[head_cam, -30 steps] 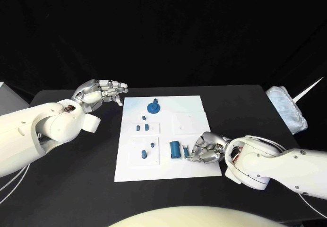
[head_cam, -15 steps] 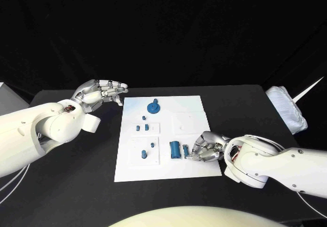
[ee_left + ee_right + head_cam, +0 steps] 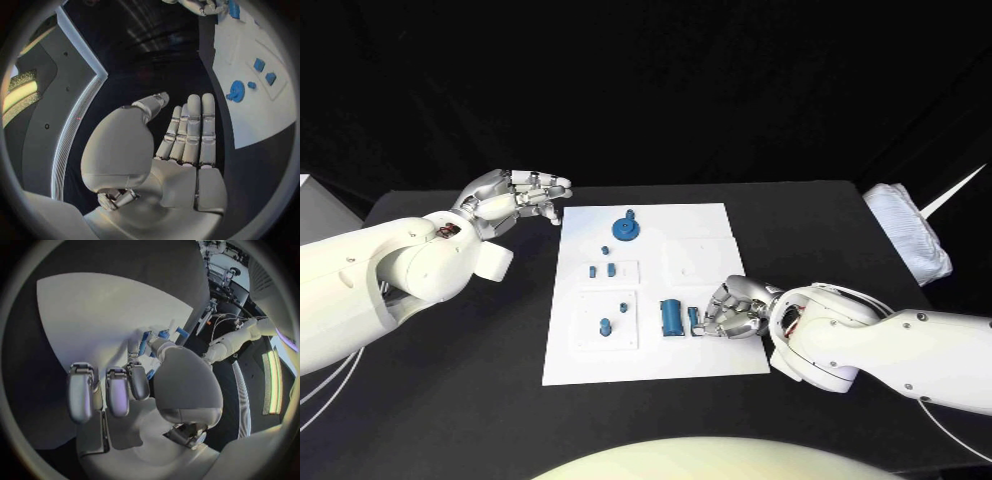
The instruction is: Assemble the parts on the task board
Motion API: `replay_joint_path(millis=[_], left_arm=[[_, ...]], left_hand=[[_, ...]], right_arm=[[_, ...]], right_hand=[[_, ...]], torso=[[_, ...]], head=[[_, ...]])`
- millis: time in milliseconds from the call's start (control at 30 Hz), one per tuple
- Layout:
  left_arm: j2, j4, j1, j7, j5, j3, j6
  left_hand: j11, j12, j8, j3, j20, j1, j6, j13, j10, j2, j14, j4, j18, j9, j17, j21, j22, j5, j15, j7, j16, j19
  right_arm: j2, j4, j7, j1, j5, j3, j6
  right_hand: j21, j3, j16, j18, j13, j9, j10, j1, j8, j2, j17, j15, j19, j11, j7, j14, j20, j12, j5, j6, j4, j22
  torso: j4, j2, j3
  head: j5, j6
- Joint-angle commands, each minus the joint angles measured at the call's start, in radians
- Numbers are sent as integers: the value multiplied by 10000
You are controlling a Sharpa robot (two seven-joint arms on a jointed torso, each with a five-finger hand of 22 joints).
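Your right hand point(image 3: 730, 310) has crept slightly left along the board point(image 3: 708, 226) since a second ago, its fingers curled over the slim blue part point(image 3: 692, 320) at the near right; whether they grip it, you can't tell. Your left hand point(image 3: 514, 196) stays raised, fingers apart, holding nothing.

a black desk point(image 3: 473, 340) with a matt top spans the head view, its far edge running straight across. behind it hangs a plain black backdrop point(image 3: 675, 80) with faint folds. at the desk's right edge lies a crumpled white cloth or bag point(image 3: 909, 243), with a thin pale strip point(image 3: 956, 190) slanting up behind it. a white box corner point(image 3: 312, 205) shows at the far left. in the left wrist view, a grey panel with a bright lit strip point(image 3: 22, 92) curves along the side.
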Motion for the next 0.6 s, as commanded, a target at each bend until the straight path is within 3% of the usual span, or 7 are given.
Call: replay_joint_path(millis=[33, 367, 600], left_arm=[[16, 20, 8, 28, 0, 6, 173], [13, 26, 8, 21, -4, 6, 174], [24, 12, 7, 54, -5, 6, 171]], left_hand=[[3, 35, 39, 20, -10, 3, -4, -12, -93, 93, -85, 66, 61, 9, 17, -33, -17, 39, -12, -9, 57, 88], [3, 35, 39, 20, -10, 3, -4, -12, -93, 93, -85, 66, 61, 9, 17, -33, -17, 39, -12, -9, 57, 88], [3, 35, 39, 20, -10, 3, -4, -12, -93, 93, -85, 66, 61, 9, 17, -33, -17, 39, -12, -9, 57, 88]], right_arm=[[72, -35, 110, -4, -152, 3, -50], [178, -201, 60, -4, -312, 4, 18], [72, -73, 301, 3, -145, 10, -347]], right_hand=[[32, 36, 41, -148, 1624, -17, 371, 36, -36, 30, 1891, -59, 766, -63, -37, 918, -56, 28, 36, 34, -16, 2334], [1, 43, 32, -142, 1616, -19, 365, 55, -40, 40, 1874, -60, 759, -64, -37, 915, -57, 9, 32, 29, -23, 2326], [-87, -49, 14, -127, 1591, -33, 340, -80, -66, 4, 1841, -42, 739, -33, 3, 907, -50, -56, -17, -3, 82, 2305]], torso=[[-7, -2, -2], [-12, -2, -2], [-30, -31, 3]], head=[[-11, -2], [-8, -2], [-12, 50]])
